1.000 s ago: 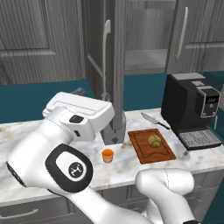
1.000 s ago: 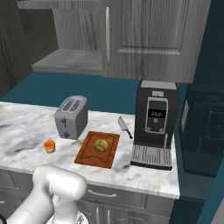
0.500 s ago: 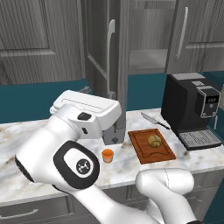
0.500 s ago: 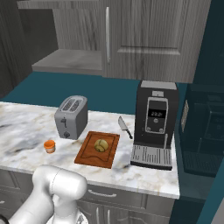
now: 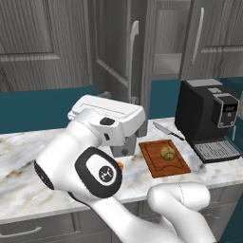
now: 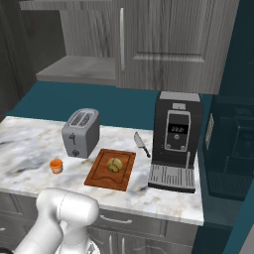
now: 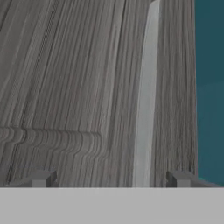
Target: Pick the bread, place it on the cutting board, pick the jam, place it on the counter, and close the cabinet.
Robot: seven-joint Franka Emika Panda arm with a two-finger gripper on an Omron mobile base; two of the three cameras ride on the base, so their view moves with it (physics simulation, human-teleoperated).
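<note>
closing the cabinet (image 5: 118,57) looks like the step left, and the risk is a glancing push: the open door is seen at a slant in the left base view, so a contact near the handle (image 5: 133,47) could slide off or catch the bar. in that view the bread (image 5: 166,152) already lies on the cutting board (image 5: 163,159), on the desk (image 5: 28,156).

the right base view adds what the arm hides there: the jam (image 6: 56,165) stands on the desk beside the toaster (image 6: 80,132), well apart from the board, and the grey shelf (image 6: 79,69) is bare.

the hand view shows the gripper (image 7: 111,179) spread wide, holding nothing, with wood-grain door straight ahead and the silver handle just off its centre line toward one fingertip; whether it touches yet, i cannot tell.
</note>
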